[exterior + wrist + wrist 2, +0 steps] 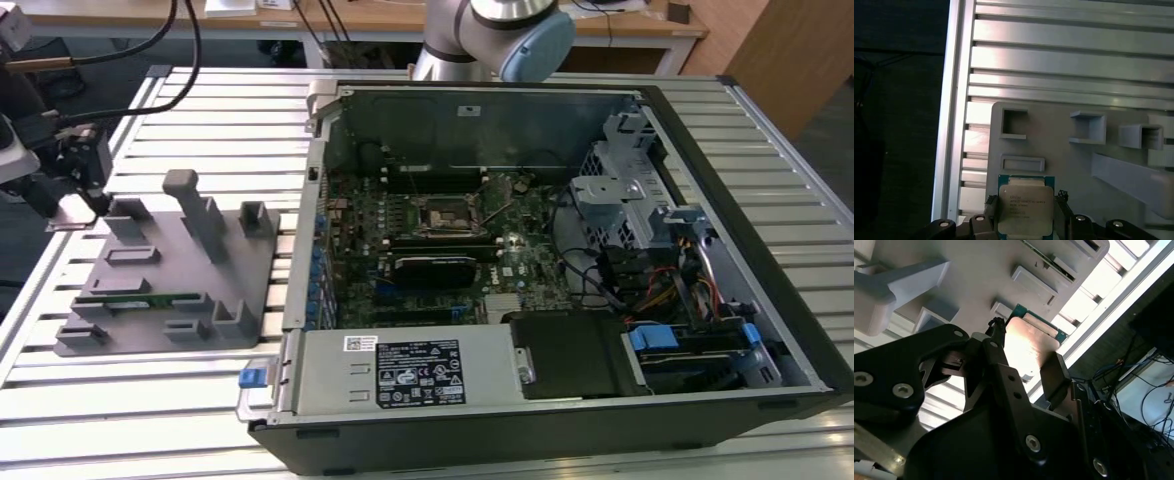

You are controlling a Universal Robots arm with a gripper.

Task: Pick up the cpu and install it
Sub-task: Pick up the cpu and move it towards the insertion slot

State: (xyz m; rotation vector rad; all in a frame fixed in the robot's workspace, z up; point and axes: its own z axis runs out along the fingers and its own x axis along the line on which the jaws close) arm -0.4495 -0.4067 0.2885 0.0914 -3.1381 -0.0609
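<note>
**Ana:** Where is the cpu?

**Ben:** It is between the two fingers of the gripper. They squeeze its two side edges, so it is held tight. I think it is just above the gray holder.

**Ana:** Why hold it by the edges?

**Ben:** Probably so nothing touches the shiny top or the underside, and it stays flat.

**Ana:** And the arm?

**Ben:** In the exterior view its base is at the top middle. The gripper hangs at the far left, pointing down over the holder's upper left corner. It is well apart from the open computer and its socket.
</note>
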